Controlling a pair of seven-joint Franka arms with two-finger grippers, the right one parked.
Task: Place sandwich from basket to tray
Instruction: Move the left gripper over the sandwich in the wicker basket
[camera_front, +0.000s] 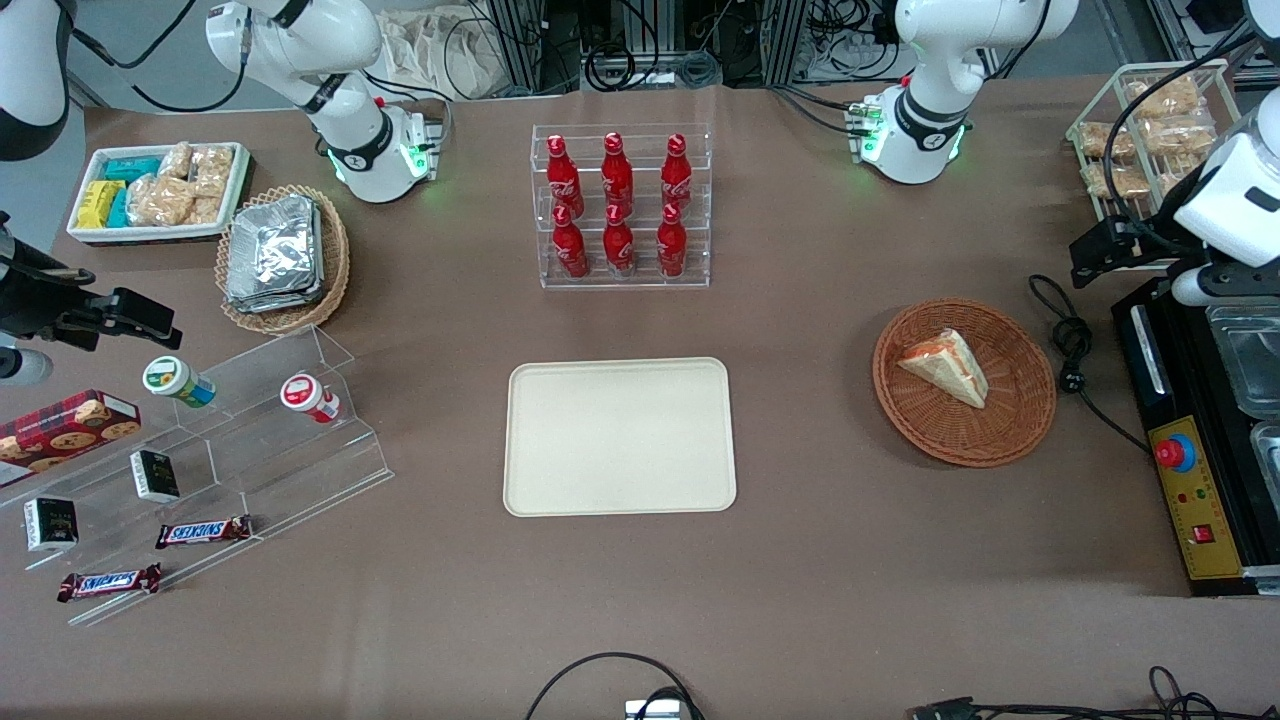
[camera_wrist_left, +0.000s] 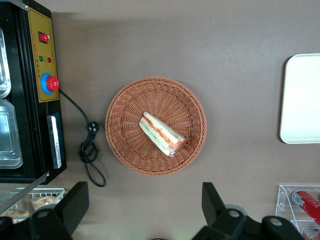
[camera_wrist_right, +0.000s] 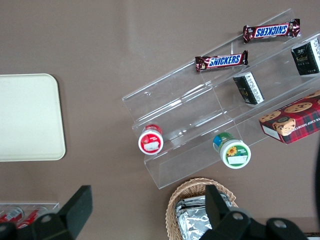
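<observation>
Task not begun: sandwich (camera_wrist_left: 162, 133) lying in basket (camera_wrist_left: 125, 105), tray (camera_front: 620, 437) sitting bare mid-table; gripper (camera_wrist_left: 142, 212) hanging high above basket, fingers wide, holding nothing.

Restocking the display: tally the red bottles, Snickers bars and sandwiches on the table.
Red bottles: 6
Snickers bars: 2
Sandwich, in the basket: 1
Total: 9
Gripper open, hovers above the basket.

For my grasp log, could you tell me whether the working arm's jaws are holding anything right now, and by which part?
Nothing is held. The gripper hangs open above the basket, and the sandwich lies untouched in it.
</observation>
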